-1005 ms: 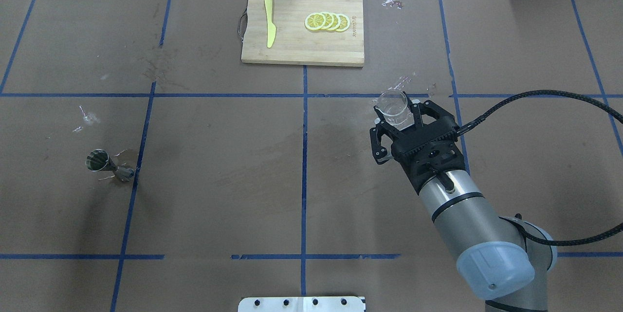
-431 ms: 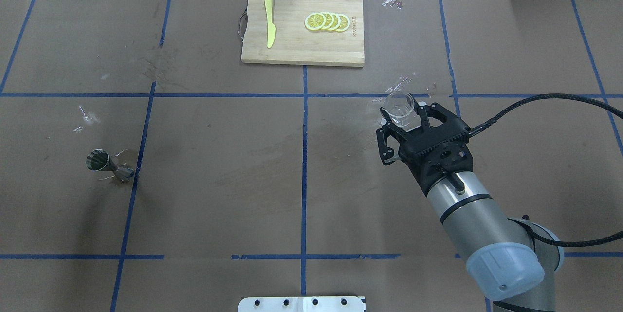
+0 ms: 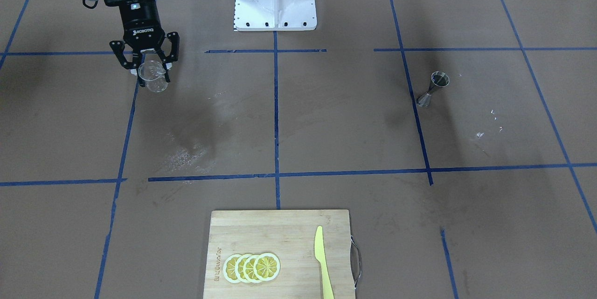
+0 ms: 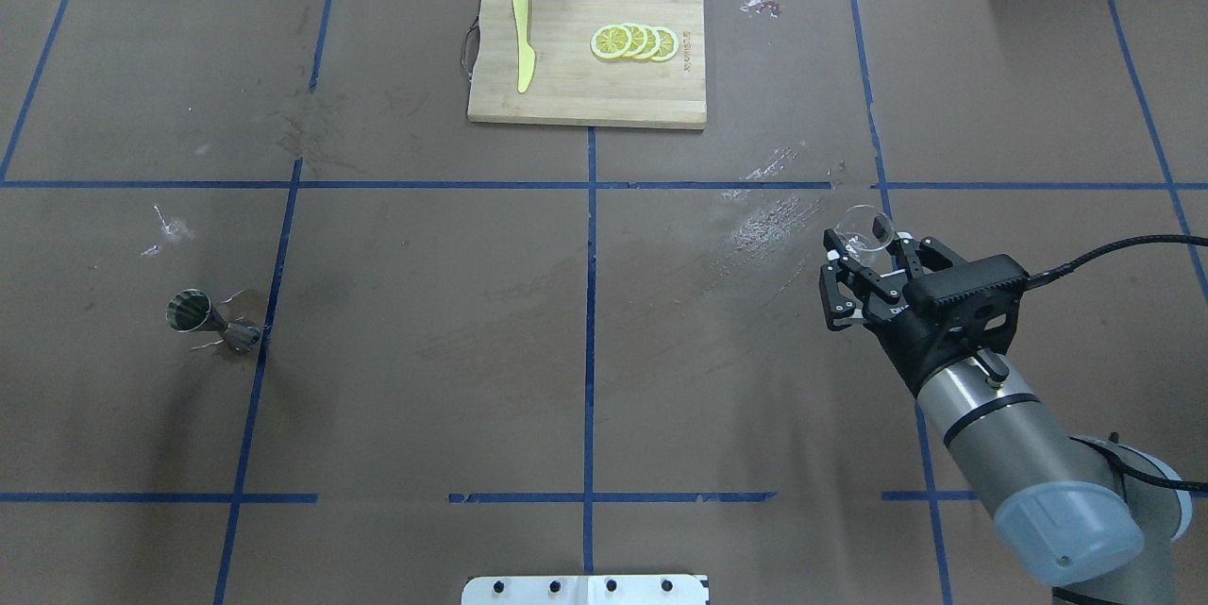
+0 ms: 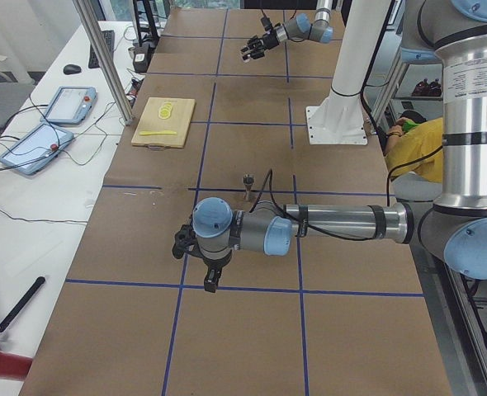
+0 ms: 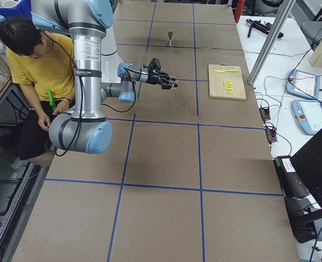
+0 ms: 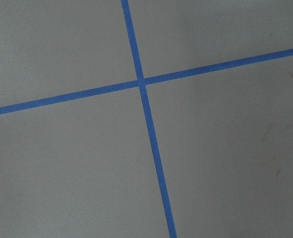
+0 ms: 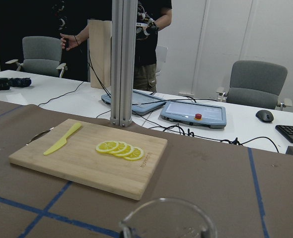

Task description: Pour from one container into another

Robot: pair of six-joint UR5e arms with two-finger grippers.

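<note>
The clear glass cup (image 4: 870,224) hangs above the table's right half, tilted away from the wrist, with my right gripper (image 4: 868,246) shut on it. From across the table the cup (image 3: 155,82) sticks out below the right gripper (image 3: 150,70). Its rim (image 8: 166,218) fills the bottom of the right wrist view. The steel jigger (image 4: 203,317) stands upright far off on the left half, also visible as the jigger (image 3: 433,86) from the front. My left gripper (image 5: 200,262) shows only in the exterior left view, low over the table; it is open.
A wooden cutting board (image 4: 566,95) with lemon slices (image 4: 634,42) and a yellow knife (image 4: 522,41) lies at the far middle. Scuffed whitish marks (image 4: 769,223) streak the paper left of the cup. A person in yellow (image 6: 41,71) sits by the robot's base.
My right gripper has carried the cup to the right and back toward the robot, away from the blue tape line. The jigger has not moved.
</note>
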